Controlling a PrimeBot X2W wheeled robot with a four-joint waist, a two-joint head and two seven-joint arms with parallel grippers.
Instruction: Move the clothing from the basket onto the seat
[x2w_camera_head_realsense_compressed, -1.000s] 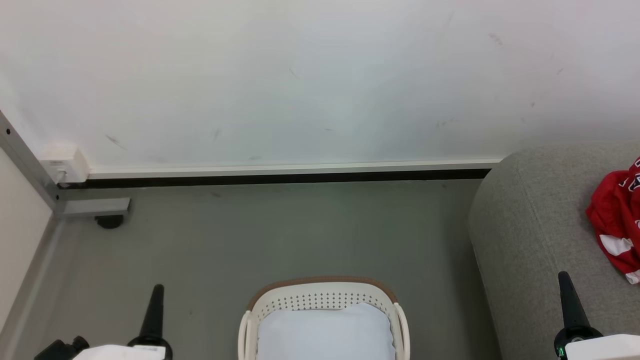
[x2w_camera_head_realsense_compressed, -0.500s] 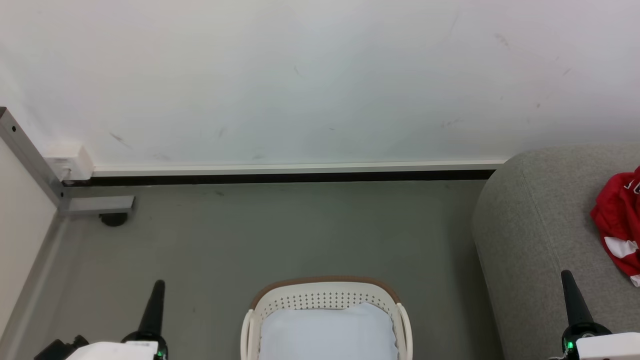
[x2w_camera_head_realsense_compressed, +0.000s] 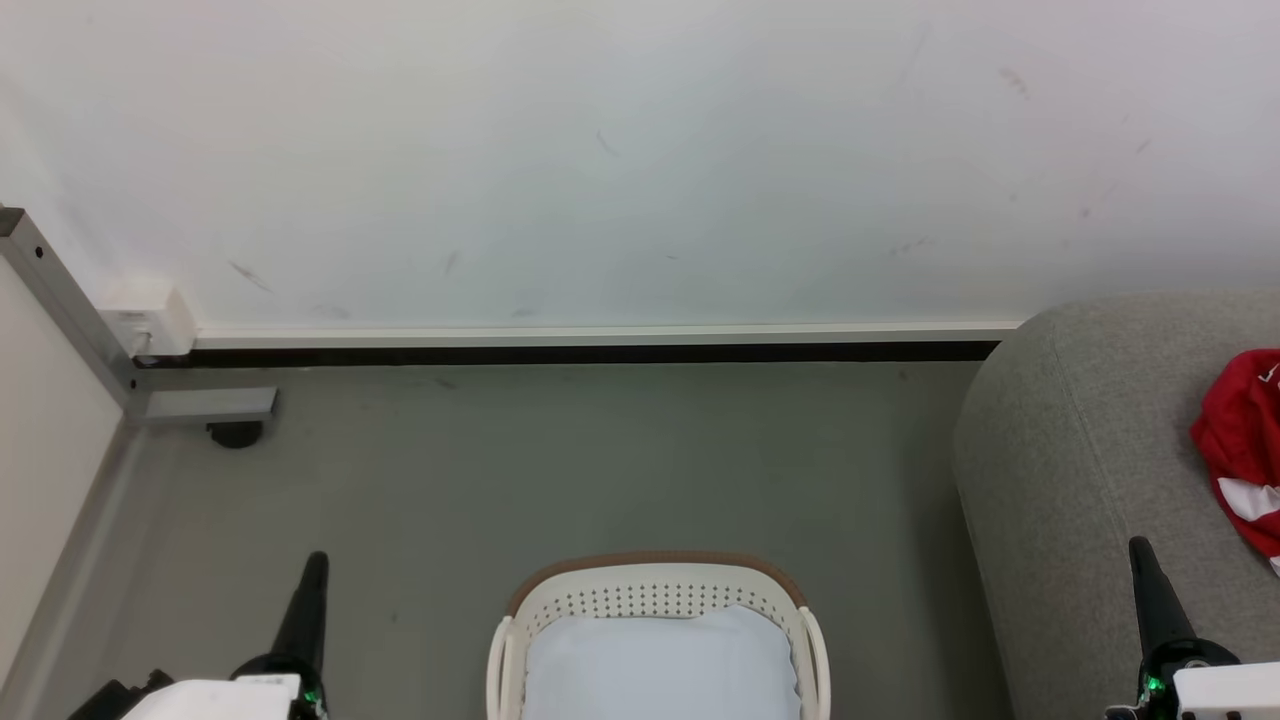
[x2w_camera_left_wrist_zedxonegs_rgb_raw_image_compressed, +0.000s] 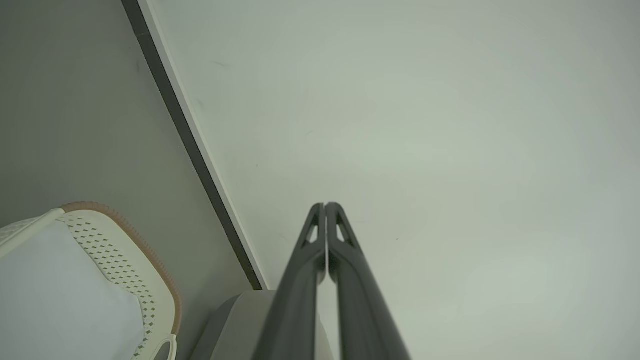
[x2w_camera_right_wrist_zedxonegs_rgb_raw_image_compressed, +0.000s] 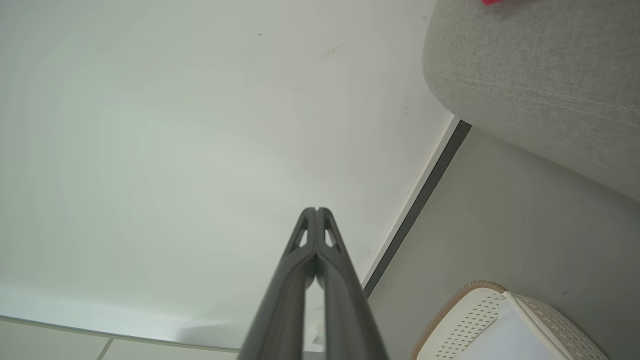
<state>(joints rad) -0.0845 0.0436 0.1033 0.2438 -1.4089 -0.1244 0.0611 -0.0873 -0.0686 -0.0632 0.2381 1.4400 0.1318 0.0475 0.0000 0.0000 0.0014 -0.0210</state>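
The clothing (x2w_camera_head_realsense_compressed: 1238, 440), red with a white panel, lies bunched on the seat (x2w_camera_head_realsense_compressed: 1070, 450), ahead and right of the right claw (x2w_camera_head_realsense_compressed: 1138, 548). The basket (x2w_camera_head_realsense_compressed: 640, 598) stands between the two claws, showing pale lining (x2w_camera_head_realsense_compressed: 660, 670) and no red. Such cloth should be light, limp and slightly slick, best pinched at a raised fold. Both arms sit low, fingers (x2w_camera_left_wrist_zedxonegs_rgb_raw_image_compressed: 295, 300) aimed at the wall (x2w_camera_head_realsense_compressed: 600, 150); right claw and left claw (x2w_camera_head_realsense_compressed: 316, 560) are pressed together, holding nothing.

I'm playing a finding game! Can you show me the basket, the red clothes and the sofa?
basket (x2w_camera_head_realsense_compressed: 650, 600): head view, holed back wall.
red clothes (x2w_camera_head_realsense_compressed: 1235, 425): head view, a red fold.
sofa (x2w_camera_head_realsense_compressed: 1060, 460): head view, rounded grey side.
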